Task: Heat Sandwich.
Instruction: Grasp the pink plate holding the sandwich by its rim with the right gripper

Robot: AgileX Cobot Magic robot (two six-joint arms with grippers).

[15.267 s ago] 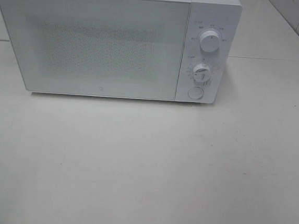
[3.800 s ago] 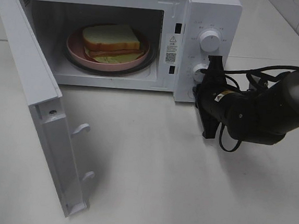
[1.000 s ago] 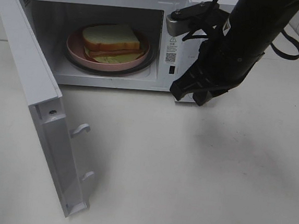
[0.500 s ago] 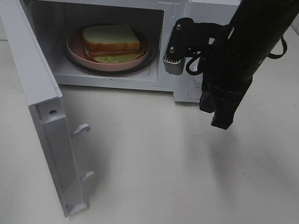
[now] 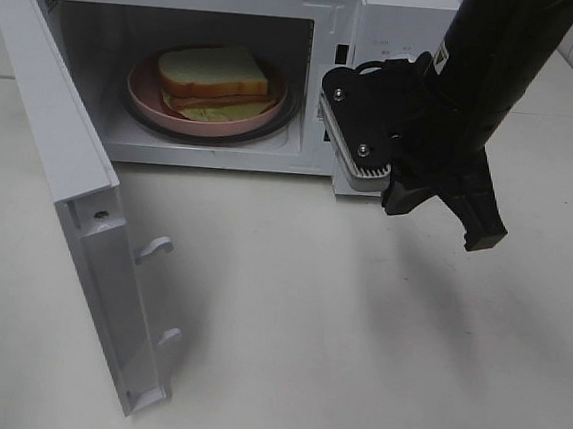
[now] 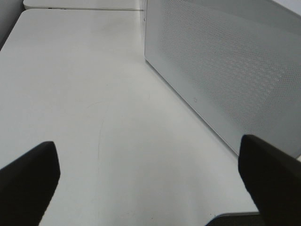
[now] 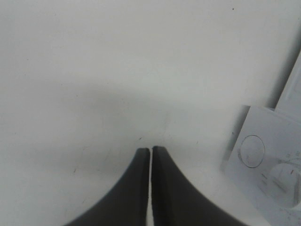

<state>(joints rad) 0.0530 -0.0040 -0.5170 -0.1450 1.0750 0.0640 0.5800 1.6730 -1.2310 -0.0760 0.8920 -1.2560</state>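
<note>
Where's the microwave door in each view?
Exterior high: the door stands open, left of the sandwich.
Left wrist: the door's dotted outer face, beyond the open left pincer.
Right wrist: not in it; only the control panel beside the shut right pincer.
Shared landmark: the white table.

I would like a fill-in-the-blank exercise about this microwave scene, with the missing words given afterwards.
1. The hinged door of the white microwave oven stands ____.
2. The white sliced-bread sandwich lies on a round pink plate ____ the oven.
3. The right gripper is ____, holding nothing.
4. The left gripper is ____.
Missing words: open; inside; shut; open.
</note>
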